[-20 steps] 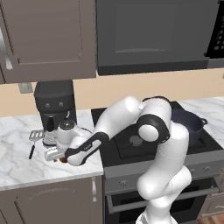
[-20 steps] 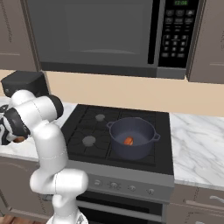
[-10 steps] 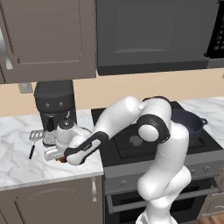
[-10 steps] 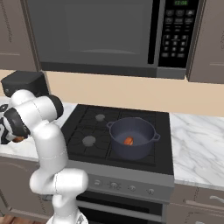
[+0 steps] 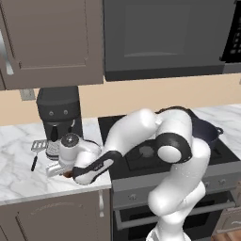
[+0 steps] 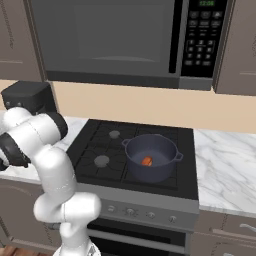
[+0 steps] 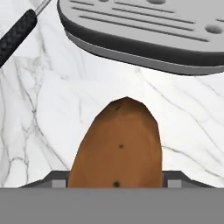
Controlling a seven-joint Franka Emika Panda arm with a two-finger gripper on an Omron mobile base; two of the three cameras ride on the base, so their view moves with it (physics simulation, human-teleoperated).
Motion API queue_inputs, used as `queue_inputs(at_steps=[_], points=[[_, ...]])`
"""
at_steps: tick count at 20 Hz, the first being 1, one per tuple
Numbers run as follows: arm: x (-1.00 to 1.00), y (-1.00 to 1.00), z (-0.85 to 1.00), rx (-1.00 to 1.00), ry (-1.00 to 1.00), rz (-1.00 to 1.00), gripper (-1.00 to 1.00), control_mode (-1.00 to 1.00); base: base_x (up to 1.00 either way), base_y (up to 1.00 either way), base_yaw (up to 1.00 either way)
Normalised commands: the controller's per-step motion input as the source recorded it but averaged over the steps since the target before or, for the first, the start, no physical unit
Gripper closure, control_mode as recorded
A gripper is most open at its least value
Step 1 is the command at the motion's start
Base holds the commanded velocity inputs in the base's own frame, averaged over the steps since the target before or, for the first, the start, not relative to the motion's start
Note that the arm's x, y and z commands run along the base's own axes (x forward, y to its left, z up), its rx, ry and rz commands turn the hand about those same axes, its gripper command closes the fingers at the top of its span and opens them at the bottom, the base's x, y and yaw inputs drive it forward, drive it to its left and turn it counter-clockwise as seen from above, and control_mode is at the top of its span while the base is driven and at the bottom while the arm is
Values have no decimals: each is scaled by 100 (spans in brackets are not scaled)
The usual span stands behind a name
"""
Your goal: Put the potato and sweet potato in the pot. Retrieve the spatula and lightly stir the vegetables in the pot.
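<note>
My gripper (image 7: 115, 183) low over marble counter (image 7: 39, 131), jaws clamped on potato (image 7: 117, 144) from both sides. Sweet potato (image 6: 147, 161) lies in pot (image 6: 131, 152) on stove. Spatula (image 5: 36, 151) beside coffee machine (image 5: 59, 115). No legible writing except the microwave's green clock digits.

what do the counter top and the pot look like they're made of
Counter top: looks like polished marble or a marble-look stone, white with thin grey veins, clearest in the hand view. Pot: seems to be metal with a matte dark blue-grey coat, possibly enamel; its walls are thin, smooth and evenly coloured, with no shine that would settle it.
</note>
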Motion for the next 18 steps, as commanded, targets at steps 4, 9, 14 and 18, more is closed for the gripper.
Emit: queue_inputs(at_steps=[4,9,14,18], points=[[-66,-40,40,5,-16,0,100,-100,0,0,0],[-50,-57,46,8,-19,0,100,-100,0,0,0],[-33,-64,54,7,-21,0,100,-100,0,0,0],[-4,-70,82,1,-7,0,100,-100,0,0,0]])
